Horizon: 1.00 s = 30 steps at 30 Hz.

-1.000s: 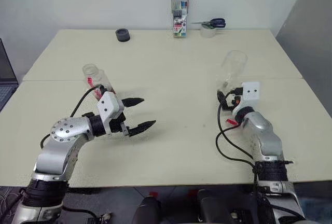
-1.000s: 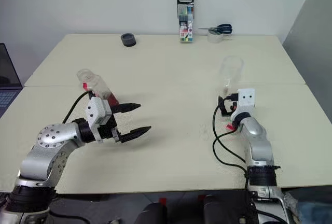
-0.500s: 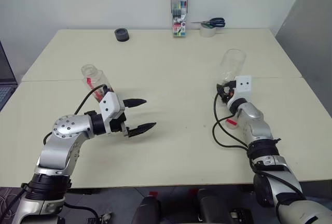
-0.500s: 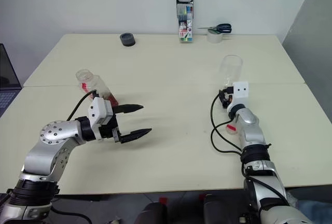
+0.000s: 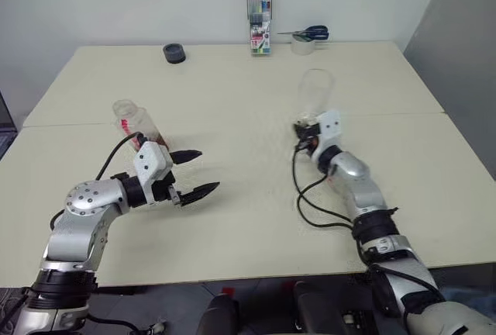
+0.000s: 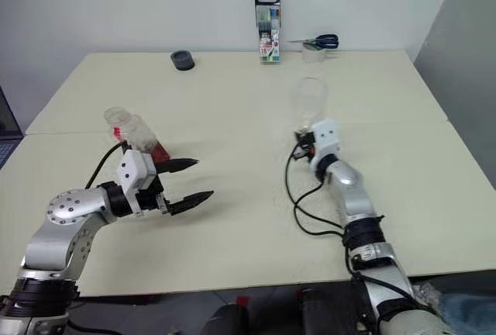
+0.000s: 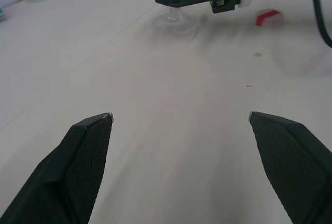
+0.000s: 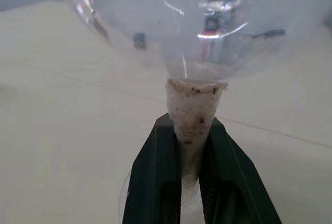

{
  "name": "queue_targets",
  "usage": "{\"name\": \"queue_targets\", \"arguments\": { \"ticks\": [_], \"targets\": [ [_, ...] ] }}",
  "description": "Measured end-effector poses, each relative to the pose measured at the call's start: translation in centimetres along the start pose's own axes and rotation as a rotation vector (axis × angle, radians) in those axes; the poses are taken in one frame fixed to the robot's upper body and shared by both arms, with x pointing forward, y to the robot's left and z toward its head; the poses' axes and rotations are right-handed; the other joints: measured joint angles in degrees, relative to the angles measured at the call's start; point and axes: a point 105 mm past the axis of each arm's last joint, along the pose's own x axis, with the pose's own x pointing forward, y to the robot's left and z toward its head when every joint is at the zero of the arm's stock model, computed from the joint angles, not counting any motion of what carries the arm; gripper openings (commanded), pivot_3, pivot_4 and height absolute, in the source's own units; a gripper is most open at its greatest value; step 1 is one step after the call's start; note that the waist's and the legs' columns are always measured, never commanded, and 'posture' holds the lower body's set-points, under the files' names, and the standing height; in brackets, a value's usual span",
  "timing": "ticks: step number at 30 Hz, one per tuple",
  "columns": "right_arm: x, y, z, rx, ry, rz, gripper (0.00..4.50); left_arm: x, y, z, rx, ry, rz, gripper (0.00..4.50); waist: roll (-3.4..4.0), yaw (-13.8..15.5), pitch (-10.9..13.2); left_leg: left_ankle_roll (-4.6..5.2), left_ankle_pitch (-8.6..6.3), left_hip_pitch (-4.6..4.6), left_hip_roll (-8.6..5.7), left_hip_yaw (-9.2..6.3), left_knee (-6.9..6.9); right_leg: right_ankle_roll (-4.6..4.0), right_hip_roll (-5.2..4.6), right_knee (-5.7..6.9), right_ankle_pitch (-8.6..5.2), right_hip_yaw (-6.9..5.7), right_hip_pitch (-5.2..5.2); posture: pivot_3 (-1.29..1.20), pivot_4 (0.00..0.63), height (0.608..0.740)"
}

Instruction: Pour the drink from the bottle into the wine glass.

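Cream table [image 5: 232, 219]: bottle [image 5: 133, 126], wine glass [image 5: 314, 96], red cap [image 7: 268, 17], black roll [image 5: 173, 53], pen case [image 5: 260, 19], tape [image 5: 301, 45].

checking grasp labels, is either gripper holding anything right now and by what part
The right gripper is shut on the wine glass, clamped on its stem just under the bowl. The left gripper is open and holds nothing.

The wine glass [image 5: 315, 91] stands upright right of the worktop's [image 5: 232, 94] middle, clear and empty, its whitish-wrapped stem [image 8: 193, 130] pinched in the right hand [image 5: 304, 136]. The bottle [image 5: 136, 126] stands tilted near the left edge, uncapped, with reddish drink [image 6: 158, 151] low inside and a red label.
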Motion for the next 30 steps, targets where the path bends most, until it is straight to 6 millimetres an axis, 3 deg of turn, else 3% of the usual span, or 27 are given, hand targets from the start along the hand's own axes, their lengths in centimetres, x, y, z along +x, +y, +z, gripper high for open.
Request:
{"name": "queue_targets", "arguments": {
  "ticks": [5, 8, 17, 28, 30],
  "targets": [
    [1.3, 5.5, -1.0, 0.019, 0.023, 0.165, 0.14, -1.2, -0.2, -0.8, -0.024, 0.042, 0.031, 4.50, 0.00, 0.19, 0.00, -0.02, 0.01, -0.01, -0.04, -0.09, -0.08, -0.01, -0.03, -0.02, 0.00, -0.05, 0.00, 0.00, 0.150, 0.740],
    [1.7, 7.4, -2.4, 0.012, 0.073, 0.226, 0.14, -1.5, -0.3, -0.5, -0.018, 0.050, 0.047, 4.50, 0.00, 0.43, 0.00, -0.02, 0.01, -0.02, -0.08, -0.10, -0.08, -0.01, -0.05, -0.05, 0.00, -0.05, 0.00, 0.00, 0.150, 0.740],
    [2.6, 8.4, -2.4, 0.009, 0.069, 0.271, 0.14, -1.4, -0.4, 0.7, -0.025, 0.039, 0.070, 4.50, -0.02, 0.22, -0.01, -0.02, 0.02, 0.11, -0.01, -0.05, -0.17, -0.01, -0.01, -0.01, 0.00, -0.06, 0.01, 0.00, 0.150, 0.740],
    [2.5, 8.6, -2.8, 0.027, 0.081, 0.274, 3.96, -1.1, -0.1, 1.7, -0.011, 0.023, 0.081, 4.50, -0.01, 0.22, -0.01, -0.03, 0.02, 0.10, -0.02, -0.06, -0.21, -0.01, -0.02, -0.03, 0.00, -0.06, 0.01, 0.00, 0.150, 0.740],
    [2.5, 8.6, -2.7, 0.029, 0.078, 0.275, 4.48, -1.0, -0.1, 1.7, -0.011, 0.021, 0.081, 4.50, -0.01, 0.23, -0.01, -0.03, 0.02, 0.10, -0.02, -0.07, -0.21, -0.02, -0.02, -0.03, 0.00, -0.06, 0.01, 0.00, 0.150, 0.740]
  ]
}}
